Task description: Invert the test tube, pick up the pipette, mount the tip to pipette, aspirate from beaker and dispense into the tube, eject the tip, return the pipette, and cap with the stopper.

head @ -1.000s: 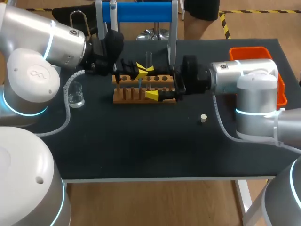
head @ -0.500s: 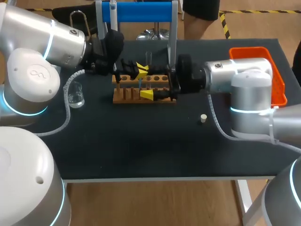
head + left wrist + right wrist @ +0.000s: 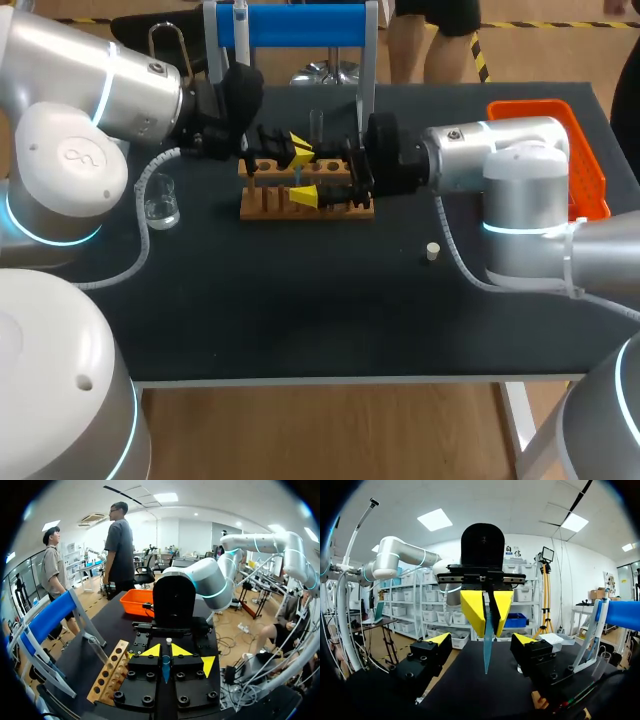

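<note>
head view: left gripper, yellow tips pinched shut on a slim blue tapered plastic pipette tip, held point-down over the brown wooden drilled tube rack; right gripper meets it from the opposite side. clear glass test tube upright at the rack's far side; small cream stopper loose on the matte black table, capping not yet done. left wrist view: tip smooth, translucent, narrowing to a fine point. right wrist view: right fingers wide apart, straddling the tip, gripping nothing. judged step: tip handling, whether mounting or ejecting unclear; next move calls for closing squarely on the slender, slippery taper.
</note>
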Motion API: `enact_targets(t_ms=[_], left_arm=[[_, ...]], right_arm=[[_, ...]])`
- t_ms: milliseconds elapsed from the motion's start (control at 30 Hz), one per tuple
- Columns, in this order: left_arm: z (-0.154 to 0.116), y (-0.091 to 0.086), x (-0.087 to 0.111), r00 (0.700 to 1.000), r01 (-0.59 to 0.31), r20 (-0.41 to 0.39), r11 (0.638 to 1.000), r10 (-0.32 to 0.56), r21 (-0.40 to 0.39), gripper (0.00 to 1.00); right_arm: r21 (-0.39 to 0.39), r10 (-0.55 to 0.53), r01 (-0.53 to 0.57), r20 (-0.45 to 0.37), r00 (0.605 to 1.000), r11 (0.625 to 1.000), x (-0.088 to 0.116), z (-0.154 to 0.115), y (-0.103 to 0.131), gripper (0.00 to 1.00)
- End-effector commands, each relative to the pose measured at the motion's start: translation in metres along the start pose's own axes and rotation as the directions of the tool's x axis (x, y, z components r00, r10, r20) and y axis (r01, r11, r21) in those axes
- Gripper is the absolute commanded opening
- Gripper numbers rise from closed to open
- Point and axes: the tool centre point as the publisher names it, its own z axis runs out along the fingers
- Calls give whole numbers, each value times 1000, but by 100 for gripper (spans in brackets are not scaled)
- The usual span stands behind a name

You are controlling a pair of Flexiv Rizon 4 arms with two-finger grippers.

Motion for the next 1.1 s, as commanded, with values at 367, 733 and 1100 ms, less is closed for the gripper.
enact_targets(t_ms=[367, 733, 1100], left_arm=[[0, -1, 0, 1000, 1, -3, 1000, -1, -4, 0], [0, -1, 0, 1000, 1, -3, 1000, -1, -4, 0], [0, -1, 0, 1000, 1, -3, 1000, -1, -4, 0]], right_arm=[[1, -2, 2, -26, 1000, 1000, -3, 2, 1, 49], [-4, 1, -1, -28, 1000, 1000, -2, 2, 2, 33], [-8, 1, -1, -28, 1000, 1000, -1, 2, 2, 0]])
